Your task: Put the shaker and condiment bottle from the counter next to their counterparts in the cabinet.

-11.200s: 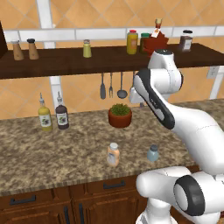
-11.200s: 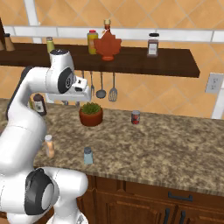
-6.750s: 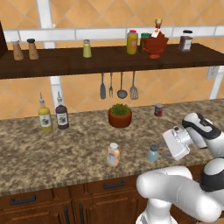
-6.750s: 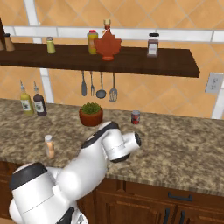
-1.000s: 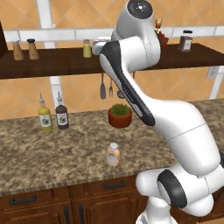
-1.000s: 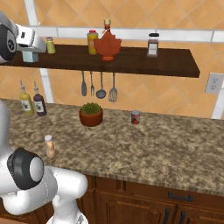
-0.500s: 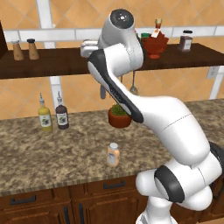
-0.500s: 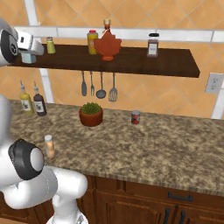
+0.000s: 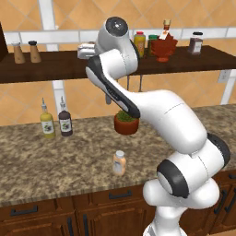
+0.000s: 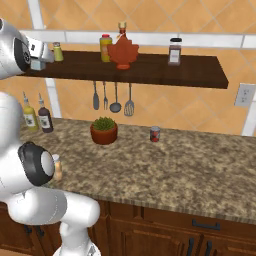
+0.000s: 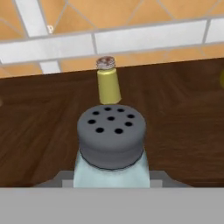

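The end effector (image 10: 39,59) is up at the dark wooden cabinet shelf (image 10: 165,74), clenched on the pale blue-grey shaker (image 11: 110,157) — in the hand view its perforated grey cap sits close in front of the camera, with the translucent body below it. Whether the shaker's base touches the board I cannot tell. Just beyond it on the shelf stands the yellow-green shaker (image 11: 107,81), upright, against the tiled wall.

In the right base view the held shaker (image 10: 38,63) shows at the left end of the shelf, just beside the yellow-green one (image 10: 58,51). Further right along the board stand a yellow bottle (image 10: 106,48), the red maple-leaf bottle (image 10: 122,50) and a dark jar (image 10: 175,52).

The peach-orange condiment bottle (image 9: 119,162) stands upright on the granite tabletop (image 9: 55,166), near its front edge — well apart from the shelf. Behind it sits a potted plant (image 9: 125,123); to the left, by the wall, a yellow spouted bottle (image 9: 46,121) and a dark one (image 9: 65,120) stand side by side. Two brown shakers (image 9: 25,52) are on the shelf's far left
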Robot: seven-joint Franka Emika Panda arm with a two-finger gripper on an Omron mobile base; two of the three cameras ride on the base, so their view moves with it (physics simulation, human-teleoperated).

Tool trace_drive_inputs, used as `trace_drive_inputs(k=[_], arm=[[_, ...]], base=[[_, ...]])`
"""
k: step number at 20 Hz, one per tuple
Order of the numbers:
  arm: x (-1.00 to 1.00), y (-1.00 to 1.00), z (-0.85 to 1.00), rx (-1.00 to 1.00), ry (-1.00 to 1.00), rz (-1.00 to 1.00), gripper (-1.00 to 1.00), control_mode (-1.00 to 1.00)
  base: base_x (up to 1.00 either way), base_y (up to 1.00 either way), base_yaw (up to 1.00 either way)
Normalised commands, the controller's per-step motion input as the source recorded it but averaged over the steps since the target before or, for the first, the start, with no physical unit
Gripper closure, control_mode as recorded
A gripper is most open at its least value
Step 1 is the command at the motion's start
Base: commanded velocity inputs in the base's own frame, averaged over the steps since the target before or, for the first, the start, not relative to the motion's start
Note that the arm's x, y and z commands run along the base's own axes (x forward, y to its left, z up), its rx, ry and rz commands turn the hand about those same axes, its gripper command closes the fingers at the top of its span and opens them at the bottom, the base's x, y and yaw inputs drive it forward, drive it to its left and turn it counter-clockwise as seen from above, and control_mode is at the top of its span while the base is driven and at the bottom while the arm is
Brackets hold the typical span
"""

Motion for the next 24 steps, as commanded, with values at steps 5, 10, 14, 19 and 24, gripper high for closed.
trace_drive_inputs(k=[5, 10, 14, 19, 24], arm=[[0.47, 0.19, 0.0, 0.0, 0.0, 0.0, 1.0, -1.0], [0.48, 0.19, -0.04, 0.0, 0.0, 0.0, 1.0, -1.0], [0.48, 0.15, -0.01, 0.0, 0.0, -0.01, 1.0, -1.0], [0.5, 0.12, -0.02, 0.0, 0.0, -0.01, 1.0, -1.0], [0.4, 0.11, -0.12, 0.0, 0.0, 0.0, 1.0, -1.0]], base=[[0.0, 0.0, 0.0], [0.0, 0.0, 0.0], [0.0, 0.0, 0.0], [0.0, 0.0, 0.0], [0.0, 0.0, 0.0]])
